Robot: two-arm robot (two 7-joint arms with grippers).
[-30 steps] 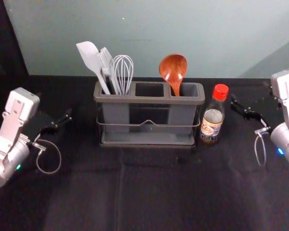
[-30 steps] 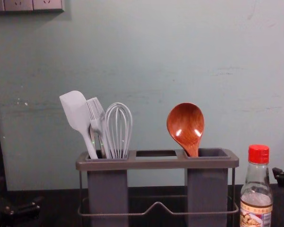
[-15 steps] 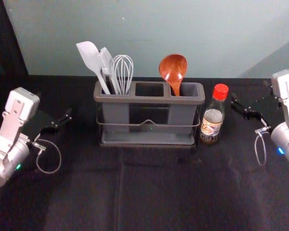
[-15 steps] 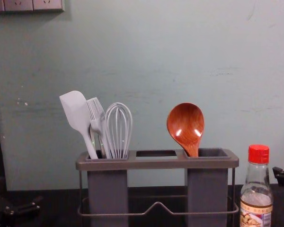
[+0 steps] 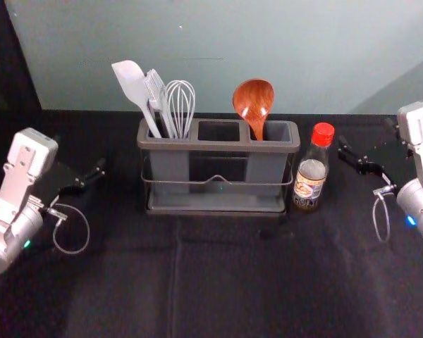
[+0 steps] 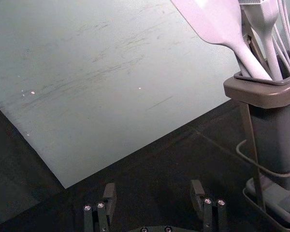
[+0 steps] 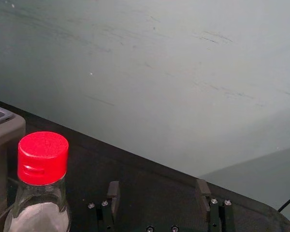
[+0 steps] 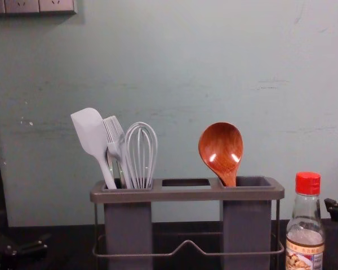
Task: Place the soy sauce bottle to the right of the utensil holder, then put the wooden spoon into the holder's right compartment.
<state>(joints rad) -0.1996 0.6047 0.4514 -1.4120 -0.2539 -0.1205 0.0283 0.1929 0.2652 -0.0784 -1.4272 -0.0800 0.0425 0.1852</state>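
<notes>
Soy sauce bottle stands just left of the spread right end effector. Its glass looks slippery and breakable; hold its middle. The spread left end effector waits to the left of the holder.

Gloss was seen on the round-headed, red-brown wooden spoon, a matt finish on the boxy grey plastic holder.

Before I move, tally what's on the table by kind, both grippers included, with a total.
Bottle: 1
Holder: 1
Wooden spoon: 1
Spatula: 1
Brush: 1
Whisk: 1
Grippers: 2 (left gripper, right gripper)
Total: 8
Not counted: a partly hidden piece behind the brush; cannot tell its kind.
</notes>
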